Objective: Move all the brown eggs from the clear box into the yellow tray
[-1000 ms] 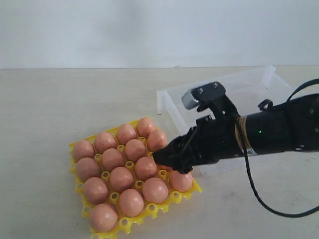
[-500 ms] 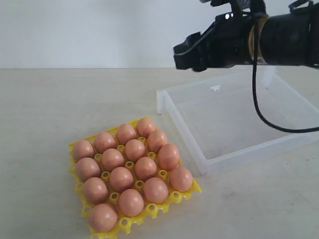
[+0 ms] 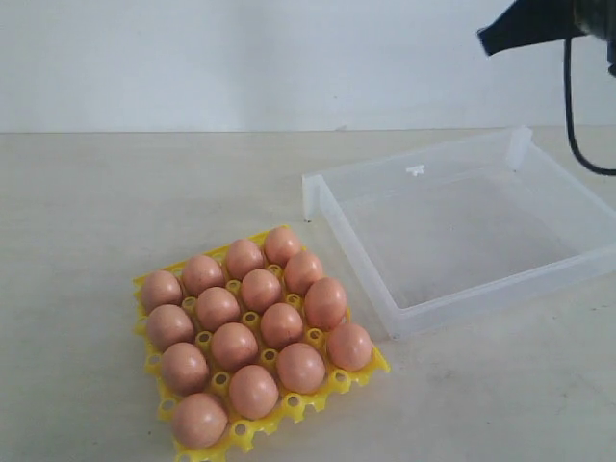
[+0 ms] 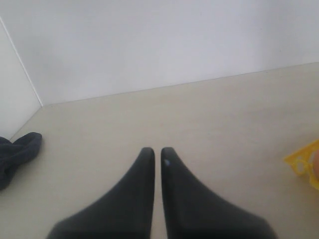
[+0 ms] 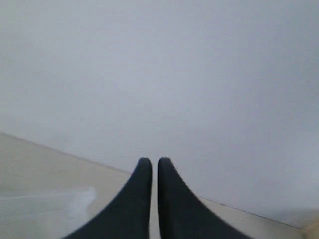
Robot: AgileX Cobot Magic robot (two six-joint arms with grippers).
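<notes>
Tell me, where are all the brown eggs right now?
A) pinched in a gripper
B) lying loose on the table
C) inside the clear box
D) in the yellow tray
D: the brown eggs all sit in cups of the yellow tray, and the clear box holds none.

Sixteen smooth orange-brown oval eggs (image 3: pixel 261 289) sat one per cup, filling a bright yellow plastic lattice tray (image 3: pixel 289 402) flat on the counter (image 3: pixel 96 212). A shallow translucent plastic box (image 3: pixel 481 303) stood empty just beside it.
</notes>
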